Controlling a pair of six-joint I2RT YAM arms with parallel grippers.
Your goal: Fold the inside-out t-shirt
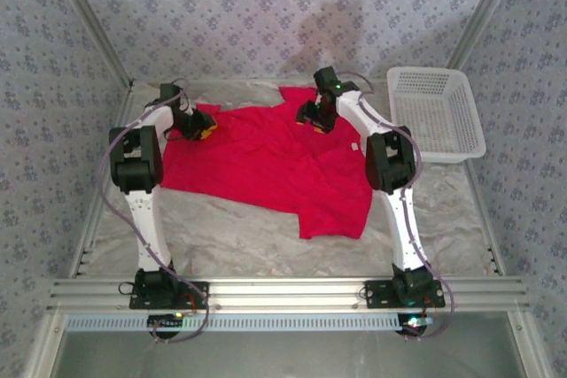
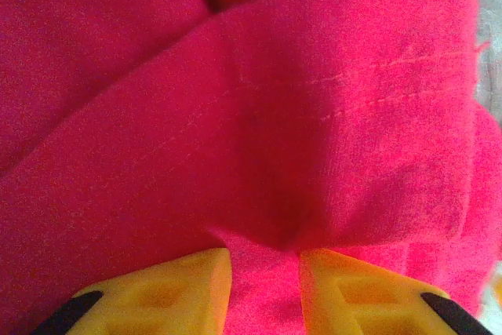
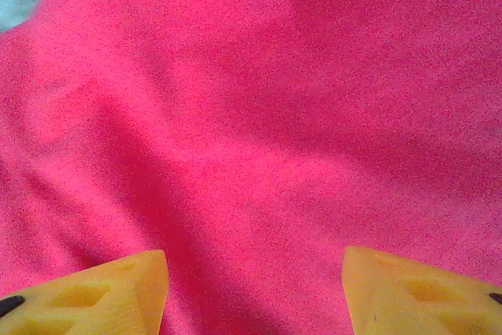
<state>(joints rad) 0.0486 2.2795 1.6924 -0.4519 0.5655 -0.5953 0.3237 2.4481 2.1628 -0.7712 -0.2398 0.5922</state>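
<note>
The inside-out t-shirt (image 1: 266, 161) lies spread and rumpled across the table's middle, bright red, with one flap reaching toward the near edge. My left gripper (image 1: 202, 130) is at the shirt's far left corner. In the left wrist view its yellow fingers (image 2: 180, 288) stand part open over a bunched fold of the red cloth (image 2: 267, 154). My right gripper (image 1: 314, 121) hovers low over the shirt's far edge near the middle. In the right wrist view its fingers (image 3: 118, 292) stand wide apart above flat red fabric (image 3: 259, 115), with nothing gripped.
A white plastic basket (image 1: 438, 112) stands at the back right, beside the shirt. Crinkled pale sheeting (image 1: 221, 236) covers the table. Patterned walls close in on three sides, and an aluminium rail (image 1: 283, 289) runs along the near edge.
</note>
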